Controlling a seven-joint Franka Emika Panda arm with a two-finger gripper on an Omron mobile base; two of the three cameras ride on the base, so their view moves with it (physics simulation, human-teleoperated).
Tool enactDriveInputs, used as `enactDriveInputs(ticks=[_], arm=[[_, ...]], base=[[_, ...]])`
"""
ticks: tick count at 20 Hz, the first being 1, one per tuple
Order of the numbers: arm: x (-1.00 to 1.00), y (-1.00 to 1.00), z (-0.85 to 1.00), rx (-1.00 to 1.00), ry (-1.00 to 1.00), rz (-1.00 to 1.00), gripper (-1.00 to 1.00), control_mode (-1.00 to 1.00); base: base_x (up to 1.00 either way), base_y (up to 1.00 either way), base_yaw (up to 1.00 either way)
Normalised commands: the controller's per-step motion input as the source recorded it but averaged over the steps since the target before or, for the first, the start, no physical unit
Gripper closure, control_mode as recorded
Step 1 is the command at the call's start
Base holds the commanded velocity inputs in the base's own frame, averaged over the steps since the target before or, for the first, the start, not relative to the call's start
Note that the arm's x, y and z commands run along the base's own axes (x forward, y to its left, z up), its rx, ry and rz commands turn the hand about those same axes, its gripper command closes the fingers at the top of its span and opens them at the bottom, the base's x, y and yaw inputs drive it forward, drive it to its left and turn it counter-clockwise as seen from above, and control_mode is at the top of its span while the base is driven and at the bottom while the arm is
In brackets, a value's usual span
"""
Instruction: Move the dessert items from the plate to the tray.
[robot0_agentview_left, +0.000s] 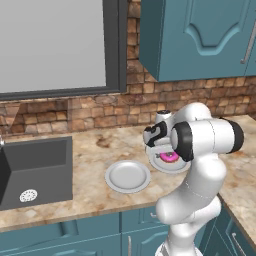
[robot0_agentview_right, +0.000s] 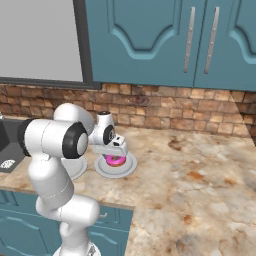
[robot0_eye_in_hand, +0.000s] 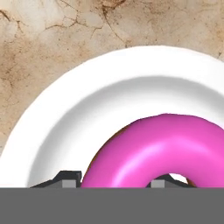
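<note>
A small ring doughnut (robot0_eye_in_hand: 162, 148) with bright pink icing lies on a round pale plate (robot0_eye_in_hand: 87, 100) on the marble counter. My gripper (robot0_eye_in_hand: 114, 180) is down on it: one fingertip (robot0_eye_in_hand: 70, 178) presses the ring's outer side and the other sits in the hole, so the jaws are shut on the ring's wall. From the base cameras the doughnut (robot0_agentview_left: 169, 157) (robot0_agentview_right: 116, 160) peeks out under the hand (robot0_agentview_left: 162, 145) (robot0_agentview_right: 114, 147), resting on its plate (robot0_agentview_left: 172, 167) (robot0_agentview_right: 129, 167). The tray is out of view.
A second, empty round plate (robot0_agentview_left: 127, 176) lies just left of the doughnut's plate. A dark sink (robot0_agentview_left: 35, 170) is set into the counter at far left. A brick wall and blue cabinets stand behind; the counter stretches to the right (robot0_agentview_right: 200, 170).
</note>
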Motion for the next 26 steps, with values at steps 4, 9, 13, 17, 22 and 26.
enactDriveInputs(ticks=[4, 9, 13, 17, 22, 26], arm=[[-0.06, 0.0, 0.01, 0.0, -0.02, 0.0, 1.0, -1.0], [-0.13, 0.0, 0.01, -0.01, -0.09, 0.0, 1.0, -1.0], [-0.27, 0.01, 0.01, -0.02, -0.19, 0.0, 1.0, -1.0], [-0.27, 0.01, 0.12, 0.0, -0.14, 0.0, 1.0, -1.0], [-0.32, 0.0, 0.31, 0.0, -0.03, -0.03, 1.0, -1.0], [-0.22, 0.0, 0.64, 0.0, 0.0, -0.02, 1.0, -1.0]], base=[[0.0, 0.0, 0.0], [0.0, 0.0, 0.0], [0.0, 0.0, 0.0], [0.0, 0.0, 0.0], [0.0, 0.0, 0.0], [0.0, 0.0, 0.0]])
